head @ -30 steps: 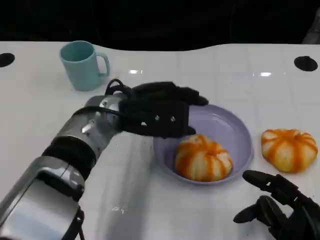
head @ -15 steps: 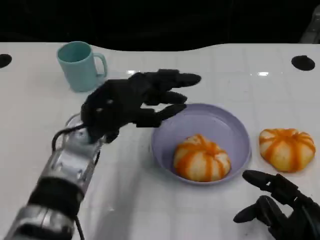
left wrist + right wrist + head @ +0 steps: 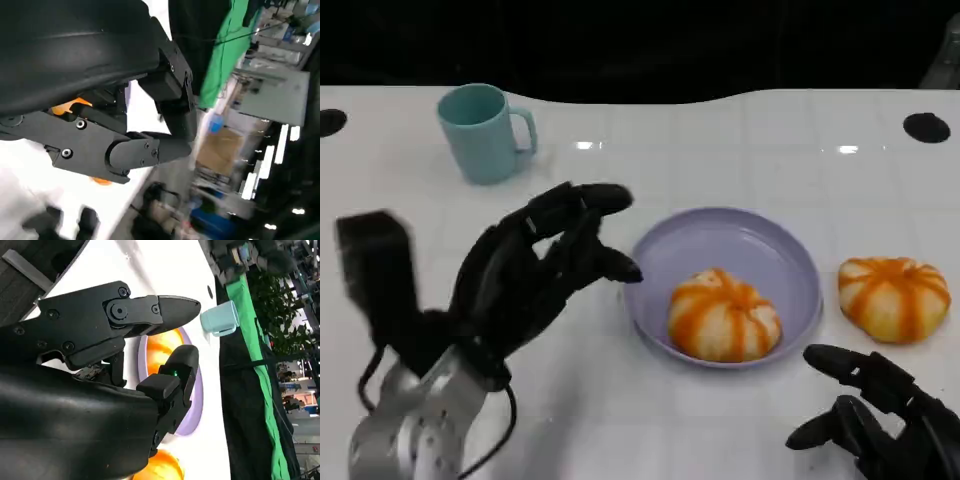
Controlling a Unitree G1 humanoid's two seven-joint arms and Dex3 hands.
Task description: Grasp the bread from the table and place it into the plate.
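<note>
On the white table (image 3: 740, 420) a lilac plate (image 3: 765, 240) sits a little right of centre. One orange-striped bread roll (image 3: 724, 317) lies inside it, toward the near side of the dish. A second bread roll (image 3: 893, 297) of the same kind rests on the table just beside the plate's right rim, apart from it. A teal mug (image 3: 480, 130) stands upright at the far left, handle to the right, well away from the plate.

The left hand (image 3: 525, 275) is raised above the table to the left of the plate, holding nothing, with its fingers (image 3: 582, 199) partly closed and reaching toward the plate's left edge; whether the nearest fingertip touches the rim cannot be told. Its silver forearm (image 3: 415, 435) comes up from the lower left corner.

The right hand (image 3: 880, 415) lies low at the near right corner, in front of the second roll and clear of it. It grasps nothing, and its fingers (image 3: 840, 362) are apart. In the right wrist view its fingers (image 3: 165, 307) point toward the plate (image 3: 195, 390) and the mug (image 3: 220, 317).
</note>
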